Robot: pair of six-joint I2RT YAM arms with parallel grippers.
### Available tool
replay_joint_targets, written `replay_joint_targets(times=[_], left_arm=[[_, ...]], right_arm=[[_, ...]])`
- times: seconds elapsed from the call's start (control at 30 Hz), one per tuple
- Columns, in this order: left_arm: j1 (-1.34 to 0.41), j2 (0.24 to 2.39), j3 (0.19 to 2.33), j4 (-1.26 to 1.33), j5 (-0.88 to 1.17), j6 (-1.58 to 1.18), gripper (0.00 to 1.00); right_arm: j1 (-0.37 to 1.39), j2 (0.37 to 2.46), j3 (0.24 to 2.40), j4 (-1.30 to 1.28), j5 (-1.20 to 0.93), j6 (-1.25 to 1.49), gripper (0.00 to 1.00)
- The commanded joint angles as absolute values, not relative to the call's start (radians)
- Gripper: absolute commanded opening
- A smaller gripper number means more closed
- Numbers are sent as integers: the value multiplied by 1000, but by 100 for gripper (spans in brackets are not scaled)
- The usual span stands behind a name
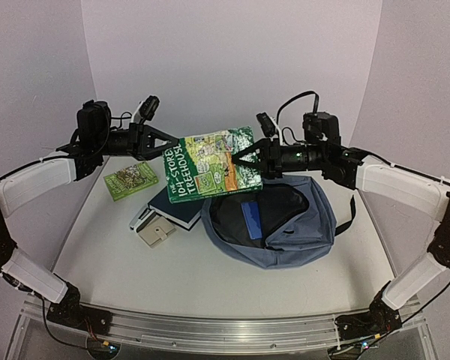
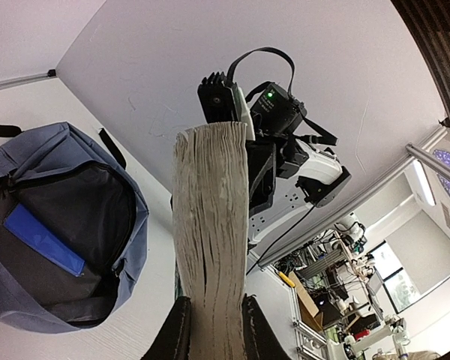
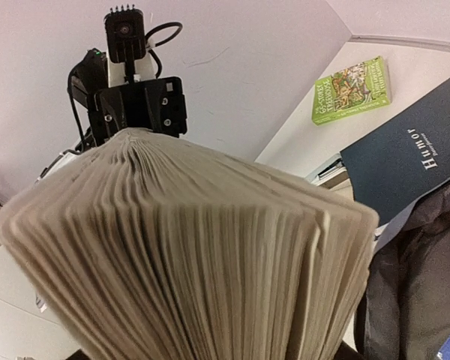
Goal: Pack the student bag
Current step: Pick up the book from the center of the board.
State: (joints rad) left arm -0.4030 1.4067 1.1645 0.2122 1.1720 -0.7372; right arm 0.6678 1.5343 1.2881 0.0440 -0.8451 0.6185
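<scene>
Arms reach inward, left fingers (image 1: 162,138) pinching and right fingers (image 1: 249,155) closing on the book (image 1: 210,166) midair.

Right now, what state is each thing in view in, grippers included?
student bag, lying on the table, main compartment unzipped and wide open.
Treehouse book, closed, held in the air by the left gripper.
left gripper, shut on one end of the Treehouse book.
right gripper, closing on its other end.
navy book, closed, flat on the table.
small green book, closed, flat on the table.
blue item, inside the bag.
</scene>
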Motion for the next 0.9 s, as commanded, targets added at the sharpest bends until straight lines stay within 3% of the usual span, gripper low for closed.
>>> replay_joint_targets(times=[0.0, 0.07, 0.1, 0.17, 0.27, 0.37, 0.57, 0.8, 0.87], left_arm=[[-405, 1377, 1221, 282, 1182, -747, 0], [-405, 1382, 1214, 270, 1160, -745, 2], [-405, 1385, 1210, 264, 1148, -743, 9], [-405, 1391, 1199, 259, 1126, -735, 36], [-405, 1403, 1188, 239, 1101, -723, 75], [-408, 1413, 1171, 240, 1105, -727, 91], [-429, 1421, 1173, 238, 1154, -726, 100], [-491, 1449, 1236, 156, 1172, -672, 99], [-495, 1445, 1238, 167, 1171, -680, 91]], right_arm=[[683, 1513, 1289, 189, -893, 678, 41], [683, 1492, 1277, 215, -869, 701, 24], [683, 1476, 1270, 223, -841, 707, 13], [683, 1442, 1252, 241, -784, 721, 1], [683, 1386, 1224, 290, -716, 751, 0], [683, 1356, 1207, 335, -684, 785, 0], [683, 1343, 1203, 376, -677, 801, 0], [683, 1382, 1209, 387, -688, 806, 0], [683, 1391, 1210, 386, -690, 804, 0]])
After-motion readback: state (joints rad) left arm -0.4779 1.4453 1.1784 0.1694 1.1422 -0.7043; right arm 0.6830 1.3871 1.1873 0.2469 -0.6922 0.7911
